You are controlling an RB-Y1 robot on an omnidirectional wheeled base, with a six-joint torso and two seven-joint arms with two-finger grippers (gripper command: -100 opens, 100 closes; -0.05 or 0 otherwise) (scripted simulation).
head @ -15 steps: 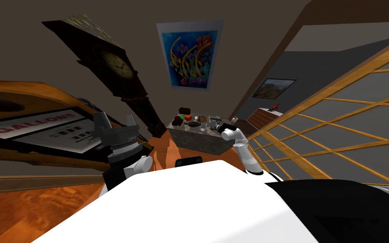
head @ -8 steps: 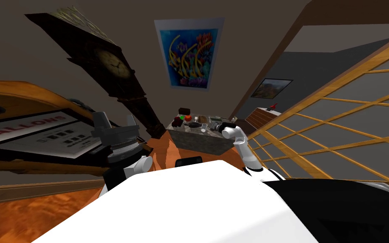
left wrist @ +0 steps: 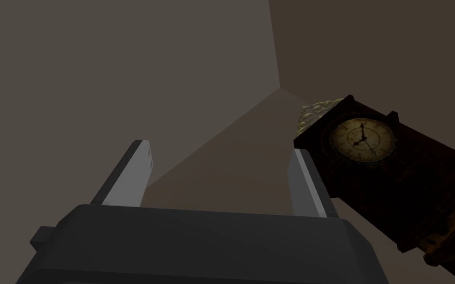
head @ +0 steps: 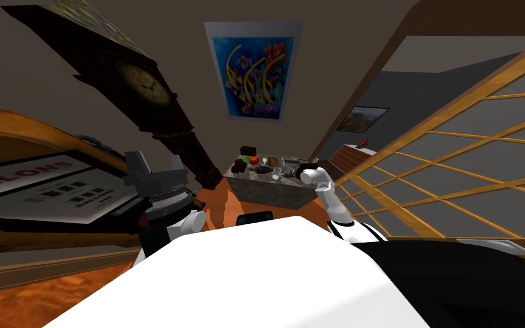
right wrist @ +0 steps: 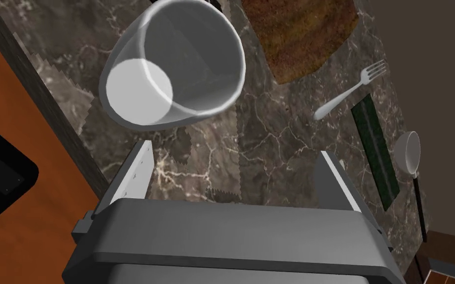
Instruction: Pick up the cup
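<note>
A clear glass cup (right wrist: 172, 64) stands on a dark marble tabletop (right wrist: 271, 148); in the head view the cup (head: 277, 171) is small, near the table's front edge. My right gripper (right wrist: 236, 162) hangs open above the tabletop, just short of the cup, with nothing between its fingers. The head view shows the right gripper (head: 291, 170) over the table's right part, beside the cup. My left gripper (head: 155, 164) is raised at my left, open and empty; the left wrist view has that gripper (left wrist: 221, 165) facing a wall corner.
On the marble table (head: 267, 191) lie a brown mat (right wrist: 303, 34), a fork (right wrist: 350, 88), a green strip (right wrist: 374, 148), a small pan (right wrist: 408, 153) and several small items (head: 247, 162). A tall dark clock (head: 153, 108) stands left of it. A wooden lattice screen (head: 460, 165) lies right.
My view has shifted a little: the clock and the sign at my left have slid leftward. My right hand has edged further over the table towards the cup.
</note>
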